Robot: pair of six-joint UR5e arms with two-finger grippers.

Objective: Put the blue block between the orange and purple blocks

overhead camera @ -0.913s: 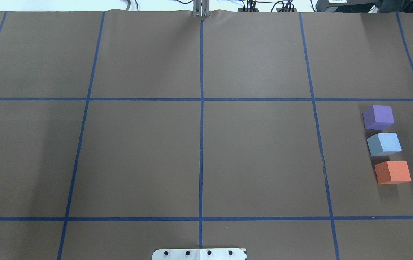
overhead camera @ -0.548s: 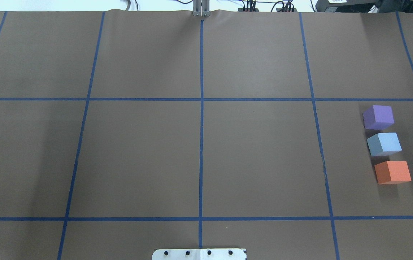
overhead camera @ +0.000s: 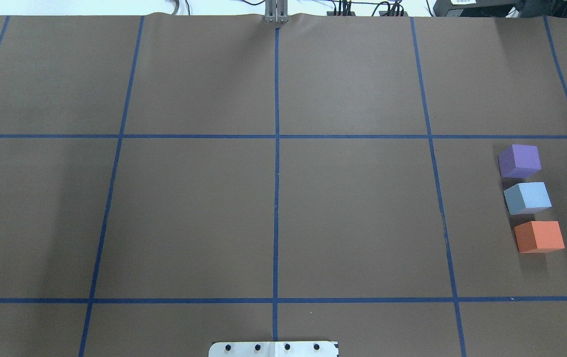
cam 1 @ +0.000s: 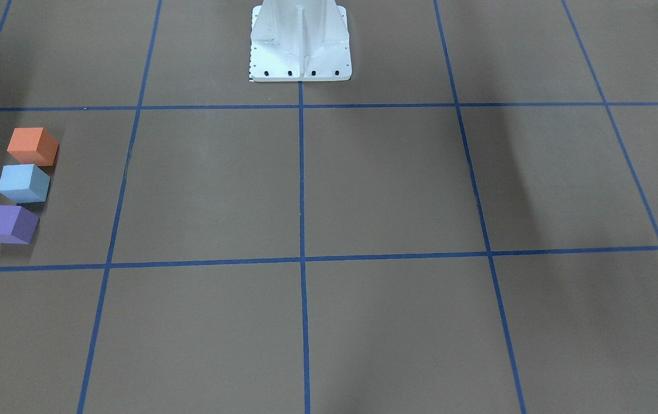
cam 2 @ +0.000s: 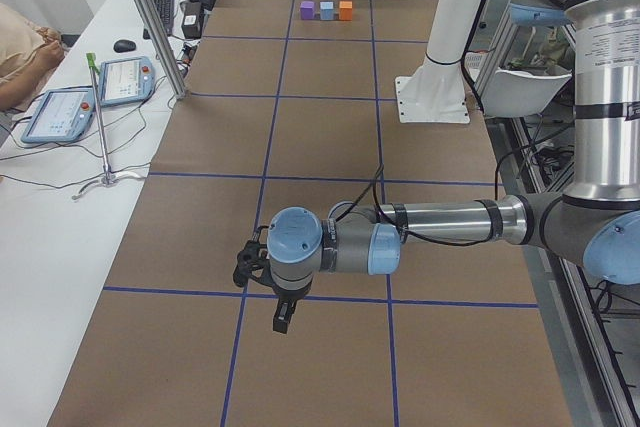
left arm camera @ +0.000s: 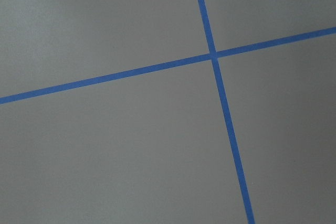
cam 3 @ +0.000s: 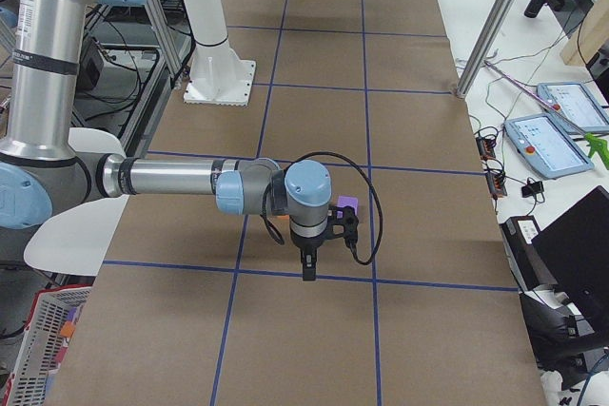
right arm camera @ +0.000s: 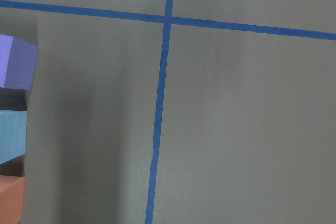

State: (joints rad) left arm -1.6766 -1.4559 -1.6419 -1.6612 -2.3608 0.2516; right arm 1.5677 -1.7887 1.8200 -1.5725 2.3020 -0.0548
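Note:
Three blocks stand in a line at the table's right side, none touching. The purple block (overhead camera: pixel 520 160) is farthest, the light blue block (overhead camera: pixel 528 197) sits in the middle, and the orange block (overhead camera: pixel 539 236) is nearest. They also show in the front view as orange (cam 1: pixel 33 146), blue (cam 1: pixel 23 183) and purple (cam 1: pixel 9 223). The right wrist view catches their edges: purple (right arm camera: pixel 16 61), blue (right arm camera: pixel 11 137), orange (right arm camera: pixel 10 200). My left gripper (cam 2: pixel 281 325) hangs over the table's left end. My right gripper (cam 3: pixel 306 273) hangs beside the blocks. Both are open.
The brown table cover carries a grid of blue tape lines (overhead camera: pixel 276 148). The robot's white base plate (overhead camera: pixel 273 349) sits at the near middle edge. Tablets (cam 2: pixel 60 112) and cables lie on the white side bench. An operator's arm (cam 2: pixel 20 57) shows at the far left.

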